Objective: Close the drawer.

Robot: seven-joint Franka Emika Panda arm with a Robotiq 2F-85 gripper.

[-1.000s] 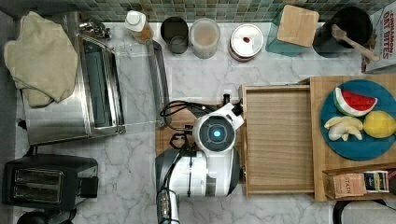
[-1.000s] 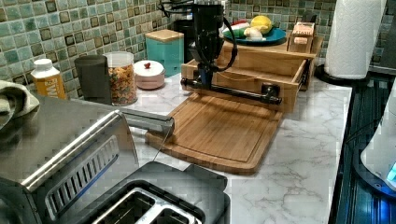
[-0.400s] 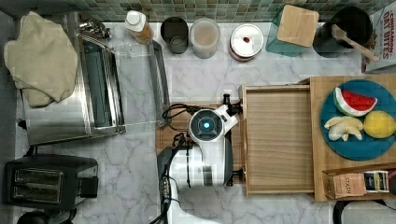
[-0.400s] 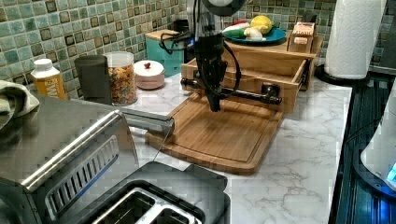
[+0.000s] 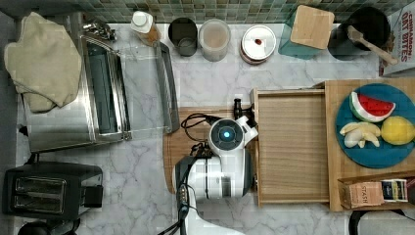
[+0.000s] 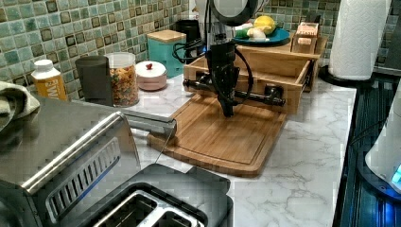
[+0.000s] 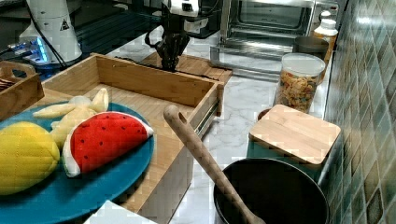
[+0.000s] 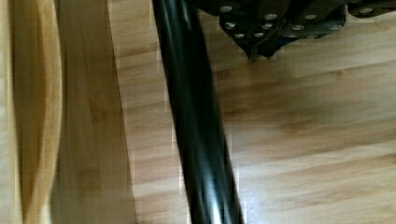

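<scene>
- The drawer (image 5: 292, 147), centre-right of the top view, stands pulled fully out, so closing is all left.
- The gripper (image 6: 227, 108) hangs clenched, holding nothing, just before the black handle (image 6: 246, 94), over the cutting board (image 6: 222, 135).

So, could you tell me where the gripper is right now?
In the left view the gripper hangs fingers-down over the cutting board, just in front of the black handle bar of the open drawer.

Kitchen: marble counter (image 5: 137, 161), tiled backsplash (image 6: 61, 28), toaster (image 5: 49, 193).
</scene>
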